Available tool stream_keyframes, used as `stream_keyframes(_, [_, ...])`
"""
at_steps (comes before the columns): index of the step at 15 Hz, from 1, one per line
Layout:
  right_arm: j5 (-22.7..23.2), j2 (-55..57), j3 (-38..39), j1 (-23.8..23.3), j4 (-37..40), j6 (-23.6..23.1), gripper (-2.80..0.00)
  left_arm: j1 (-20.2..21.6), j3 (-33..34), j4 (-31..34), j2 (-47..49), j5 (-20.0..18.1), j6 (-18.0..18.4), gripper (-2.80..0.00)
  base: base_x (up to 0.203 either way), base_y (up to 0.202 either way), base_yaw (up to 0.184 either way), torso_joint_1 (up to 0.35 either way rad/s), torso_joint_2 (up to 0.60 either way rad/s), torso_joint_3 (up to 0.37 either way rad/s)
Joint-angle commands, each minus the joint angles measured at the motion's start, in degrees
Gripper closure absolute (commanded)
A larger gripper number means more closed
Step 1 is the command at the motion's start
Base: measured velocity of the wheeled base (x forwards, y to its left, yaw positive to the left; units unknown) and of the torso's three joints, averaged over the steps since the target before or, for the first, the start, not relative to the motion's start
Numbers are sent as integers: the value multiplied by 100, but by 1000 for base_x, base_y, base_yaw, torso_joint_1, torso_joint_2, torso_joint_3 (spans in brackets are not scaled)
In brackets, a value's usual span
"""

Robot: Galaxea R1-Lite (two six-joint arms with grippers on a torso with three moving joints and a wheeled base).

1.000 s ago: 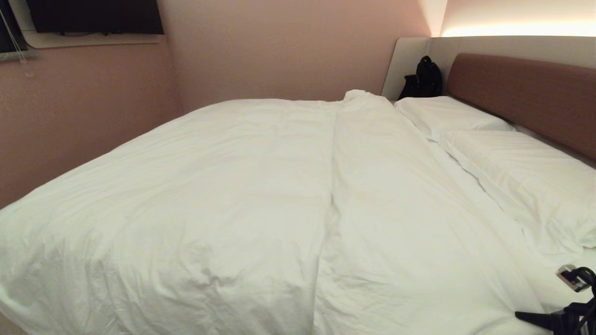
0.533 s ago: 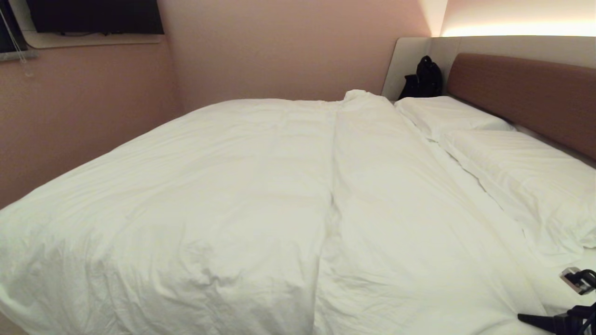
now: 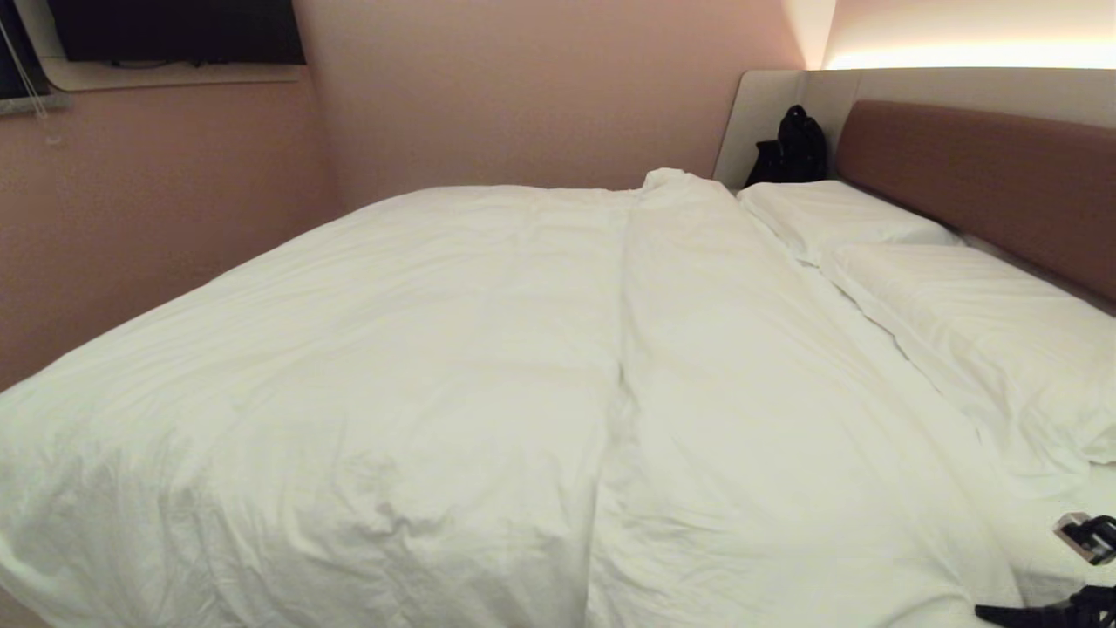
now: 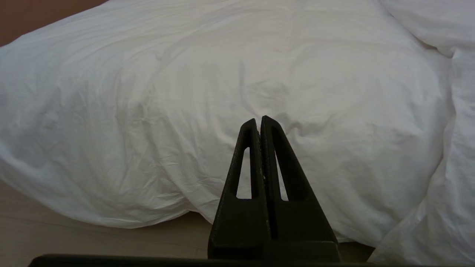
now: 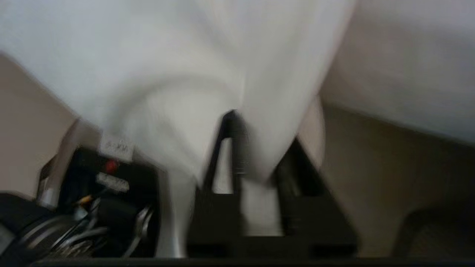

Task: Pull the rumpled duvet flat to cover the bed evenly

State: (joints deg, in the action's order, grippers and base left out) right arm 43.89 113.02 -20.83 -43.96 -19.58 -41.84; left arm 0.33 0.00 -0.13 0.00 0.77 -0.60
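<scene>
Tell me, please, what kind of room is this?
Probably a hotel bedroom: a large bed under a white duvet, two pillows against a padded headboard, and a dark screen on the wall.

Pinkish walls [image 3: 523, 87] are closing in the corner behind, and a dark screen [image 3: 174, 30] is hanging high on the left one above a pale ledge. Warm light [image 3: 968, 54] is glowing along the right wall (a hidden strip, apparently), while pale wooden floor [image 4: 74, 233] is showing below.
</scene>
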Motion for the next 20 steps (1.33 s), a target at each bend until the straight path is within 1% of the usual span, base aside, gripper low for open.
stream_keyframes(1, [59,-35,-16,10,-108,-17,-280,2,0,-4,0,2,-2,0,0,0,0,0,0,0])
stream_keyframes(6, [96,-728,69,58,23,20,-280,2,0,-4,0,2,-2,0,0,0,0,0,0,0])
stream_keyframes(9, [131,-1442,35,70,289,40,-280,2,0,-4,0,2,-2,0,0,0,0,0,0,0])
stream_keyframes(12, [147,-2180,-71,138,566,166,-280,2,0,-4,0,2,-2,0,0,0,0,0,0,0])
stream_keyframes(14, [175,-2817,-281,286,947,366,-280,2,0,-4,0,2,-2,0,0,0,0,0,0,0])
stream_keyframes(15, [187,-3084,-492,394,1231,573,-280,2,0,-4,0,2,-2,0,0,0,0,0,0,0])
stream_keyframes(16, [196,-3329,-776,522,1536,884,-280,2,0,-4,0,2,-2,0,0,0,0,0,0,0])
stream_keyframes(17, [197,-3500,-1071,663,1790,1302,-280,2,0,-4,0,2,-2,0,0,0,0,0,0,0])
stream_keyframes(18, [190,-3638,-1329,842,2031,1828,-280,2,0,-4,0,2,-2,0,0,0,0,0,0,0])
stream_keyframes(19, [169,-3681,-1568,1010,2138,2417,-280,2,0,-4,0,2,-2,0,0,0,0,0,0,0])
stream_keyframes(20, [129,-3698,-1735,1145,2192,2824,-280,2,0,-4,0,2,-2,0,0,0,0,0,0,0])
